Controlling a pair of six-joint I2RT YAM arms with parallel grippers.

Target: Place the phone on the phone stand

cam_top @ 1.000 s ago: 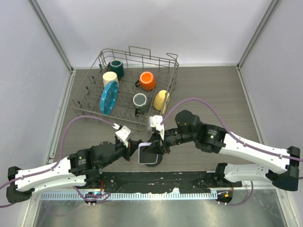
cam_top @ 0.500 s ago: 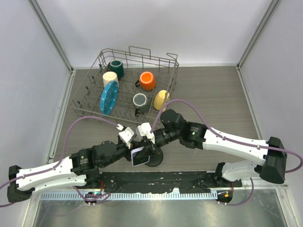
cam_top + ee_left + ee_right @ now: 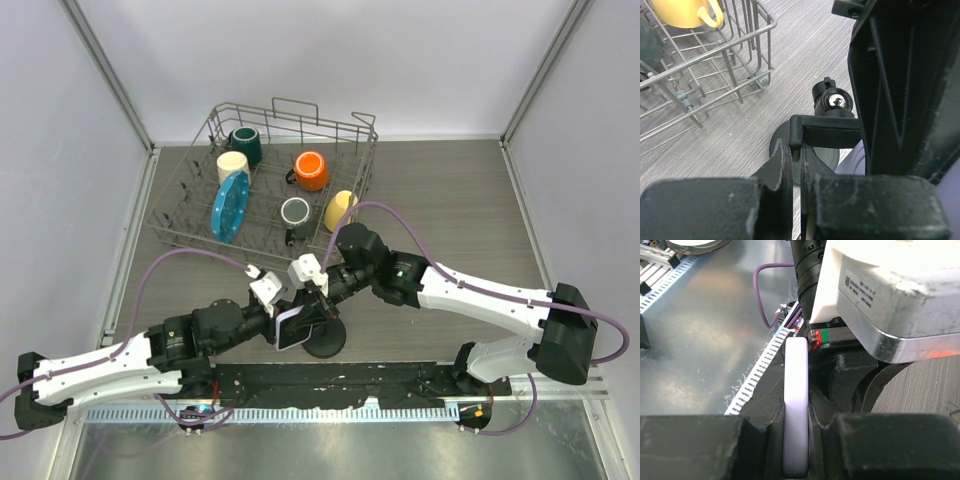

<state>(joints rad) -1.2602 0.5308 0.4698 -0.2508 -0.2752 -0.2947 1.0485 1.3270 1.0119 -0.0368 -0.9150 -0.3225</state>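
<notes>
So, heads up: in the last second your right arm has swung in leftward and taken the flat white-lilac phone with the glossy black screen (image 3: 290, 328) along. It was lying flatter and further right, over the disc. Now it's tipped up more on edge, at the left edge of the small all-black phone stand with the round disc base (image 3: 326, 345), near the front middle of the grey wood-grain table (image 3: 450, 200). The right gripper (image 3: 316, 303) is pinching the phone across its thickness, and your right wrist view shows the pale rim squeezed between both fingers (image 3: 765, 440). The left gripper (image 3: 276, 318) has barely moved. Its fingers (image 3: 782, 165) are pressed together on what looks like a thin black bracket of the stand, with the shiny ball joint (image 3: 835, 100) just behind. I read that as the left arm bracing the stand while you line the phone up. The new tilt suggests you're matching the cradle angle, so this is final approach and the phone isn't seated yet. I can't tell from above whether the phone already touches the stand. Watch the crowding: both grippers and the phone meet at one spot, and the left fingers may be sitting where the phone has to land. The wire dish rack (image 3: 290, 108) with its mugs is well behind and out of play.
</notes>
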